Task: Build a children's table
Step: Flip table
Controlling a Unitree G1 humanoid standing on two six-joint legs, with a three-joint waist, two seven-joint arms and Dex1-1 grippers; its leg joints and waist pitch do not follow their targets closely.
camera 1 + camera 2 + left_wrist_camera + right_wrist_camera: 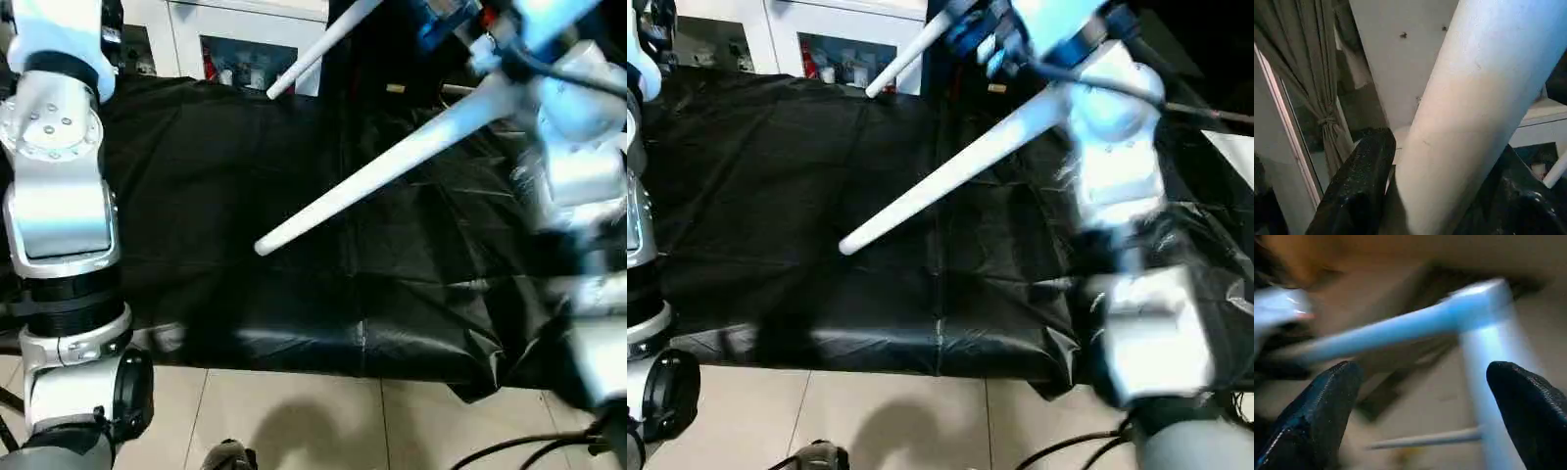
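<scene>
1. Left eye view: two white tapered legs (392, 166) cross the upper half of the frame above the black-covered work table (196, 245). The longer one slants from the upper right down to a rounded tip at centre; a second (318, 49) pokes out near the top centre. The left arm (59, 196) stands at the left edge, the right arm (578, 147) blurred at the upper right.
2. Right eye view: the same two legs, counted again, upper centre.
3. Left wrist view: the left gripper (1444, 196) has its black fingers (1359, 181) on either side of a thick white leg that fills the gap, apparently clamped on it.
4. Right wrist view: the right gripper (1420, 411) is spread wide, holding nothing; blurred white legs meet beyond it.
5. Judgement: the legs look light, stiff and smooth, so likely slippery; gripping near the thick end seems best.
</scene>
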